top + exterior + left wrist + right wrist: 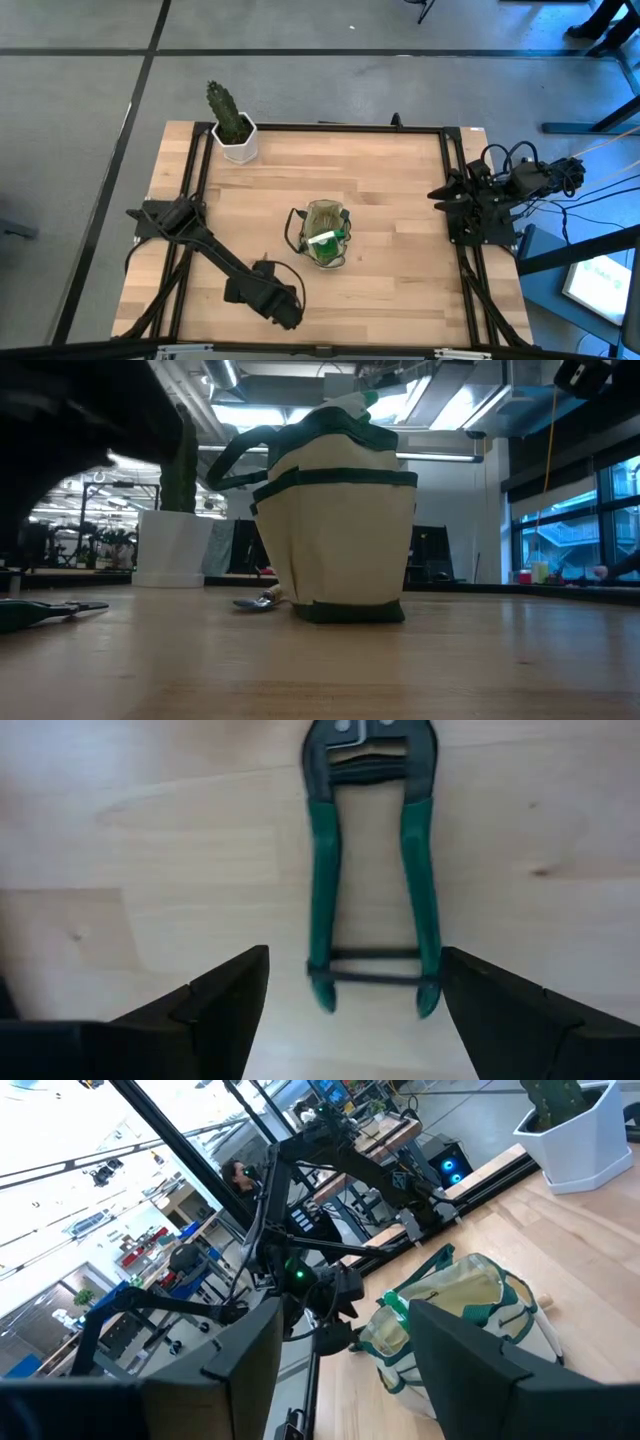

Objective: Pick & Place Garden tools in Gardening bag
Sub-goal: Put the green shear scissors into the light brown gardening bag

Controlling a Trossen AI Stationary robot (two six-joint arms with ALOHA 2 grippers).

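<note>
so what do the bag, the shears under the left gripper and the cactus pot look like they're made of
The bag looks like soft cream fabric with green trim: it sags and creases. The shears seem to be dark metal at the head, with green handle sleeves, probably plastic or rubber. The cactus pot is white, faceted and smooth, likely plastic or glazed ceramic.

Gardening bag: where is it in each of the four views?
High: gardening bag at table centre.
Low: bag fills the middle, cactus pot behind it.
Left wrist: not in it; only the pruning shears.
Right wrist: bag mid-picture.
Shared landmark: the cactus pot.
</note>
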